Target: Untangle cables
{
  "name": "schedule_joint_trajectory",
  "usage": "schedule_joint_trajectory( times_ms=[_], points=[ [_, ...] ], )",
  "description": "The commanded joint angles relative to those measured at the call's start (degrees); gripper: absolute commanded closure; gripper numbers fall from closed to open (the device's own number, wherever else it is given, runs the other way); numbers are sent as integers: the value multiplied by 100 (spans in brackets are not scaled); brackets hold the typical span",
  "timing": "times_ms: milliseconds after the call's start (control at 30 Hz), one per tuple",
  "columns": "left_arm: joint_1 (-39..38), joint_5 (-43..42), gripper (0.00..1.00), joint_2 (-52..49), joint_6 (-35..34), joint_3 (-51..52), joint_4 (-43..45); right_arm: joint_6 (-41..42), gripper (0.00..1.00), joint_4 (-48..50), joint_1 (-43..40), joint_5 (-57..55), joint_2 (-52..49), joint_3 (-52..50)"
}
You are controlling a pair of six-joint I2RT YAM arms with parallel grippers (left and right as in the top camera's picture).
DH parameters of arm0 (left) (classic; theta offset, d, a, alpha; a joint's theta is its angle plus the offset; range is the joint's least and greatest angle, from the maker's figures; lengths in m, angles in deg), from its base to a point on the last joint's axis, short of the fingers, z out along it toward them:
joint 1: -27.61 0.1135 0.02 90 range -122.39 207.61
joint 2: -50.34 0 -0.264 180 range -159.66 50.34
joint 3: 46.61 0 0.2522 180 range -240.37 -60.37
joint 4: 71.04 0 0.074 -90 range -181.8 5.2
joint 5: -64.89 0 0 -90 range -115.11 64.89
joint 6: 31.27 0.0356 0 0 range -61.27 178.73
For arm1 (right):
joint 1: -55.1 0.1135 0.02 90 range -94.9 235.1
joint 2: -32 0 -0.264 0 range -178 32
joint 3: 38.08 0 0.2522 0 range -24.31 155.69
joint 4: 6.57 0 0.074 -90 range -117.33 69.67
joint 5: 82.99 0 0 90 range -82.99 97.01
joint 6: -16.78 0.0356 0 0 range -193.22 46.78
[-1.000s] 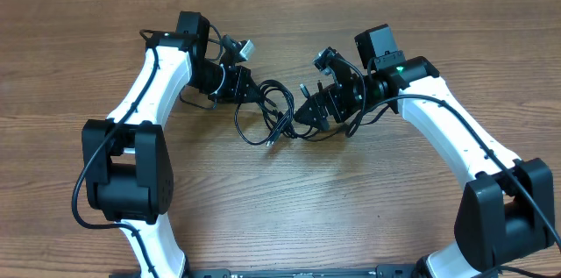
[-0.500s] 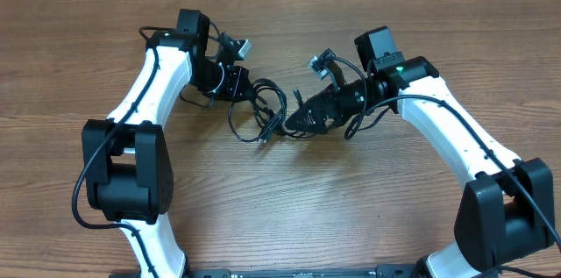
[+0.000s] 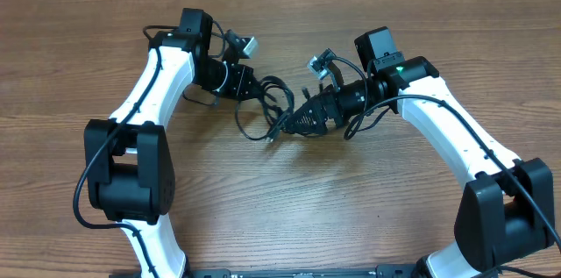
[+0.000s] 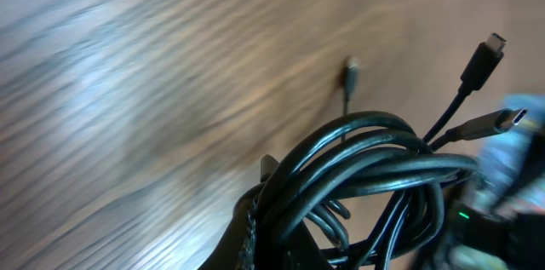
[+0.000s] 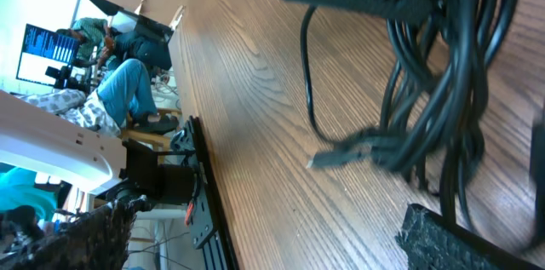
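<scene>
The cables (image 3: 270, 107) form a bundle of thin black loops held above the wooden table between my two arms. My left gripper (image 3: 252, 86) is shut on the bundle's left side. In the left wrist view the cables (image 4: 366, 161) pass through the jaws at the bottom, and small plug ends (image 4: 484, 52) stick out to the right. My right gripper (image 3: 291, 124) stands open at the bundle's right side. In the right wrist view the cables (image 5: 447, 83) hang by its lower finger (image 5: 464, 243), and a plug (image 5: 341, 152) hangs above the wood.
The table (image 3: 351, 199) is bare brown wood. The two white arms (image 3: 153, 85) flank the bundle, with their black bases at the near corners. Beyond the table edge the right wrist view shows a rail (image 5: 200, 193) and seated people (image 5: 119, 83).
My right gripper has moved left and turned, and its open fingers now reach the bundle's right side. The left gripper keeps its hold; the bundle shifted slightly.
</scene>
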Motion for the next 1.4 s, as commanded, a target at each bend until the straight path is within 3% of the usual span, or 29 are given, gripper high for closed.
schedule_joint_trajectory(
  times_ms=[0,67,167,233,533,867,933,1067,1100,1167,1233,1367],
  points=[
    [-57,-1207,96,-24,466,-109,13,0,0,114,-9,31,155,-48],
    [-66,-1325,96,-24,466,-109,9,2,0,190,-9,-131,155,-48],
    [-66,-1340,96,-24,468,-107,2,4,12,275,-9,-487,155,-48],
    [-66,-1342,96,-24,518,-107,-4,4,14,280,-9,-577,155,-48],
    [-68,-1814,96,-24,1176,-107,-278,4,15,485,-15,-1069,155,-48],
    [-70,-1521,96,-24,1316,-107,-553,2,26,841,-15,-1064,155,-48],
    [-74,-1563,96,-24,1318,-107,-557,2,32,863,-13,-1064,155,-48],
    [-107,-1580,96,-24,1318,-107,-553,2,64,876,-9,-1064,155,-48],
    [-122,-1582,96,-24,1318,-107,-551,4,77,876,-9,-1064,155,-48],
    [-146,-1574,96,-24,1318,-107,-551,4,88,876,-9,-1064,155,-48],
    [-153,-1545,96,-24,1318,-107,-551,4,96,876,-9,-1064,155,-48],
    [-153,-1322,96,-24,1314,-107,-542,24,96,855,-11,-1067,155,-48]
  ],
)
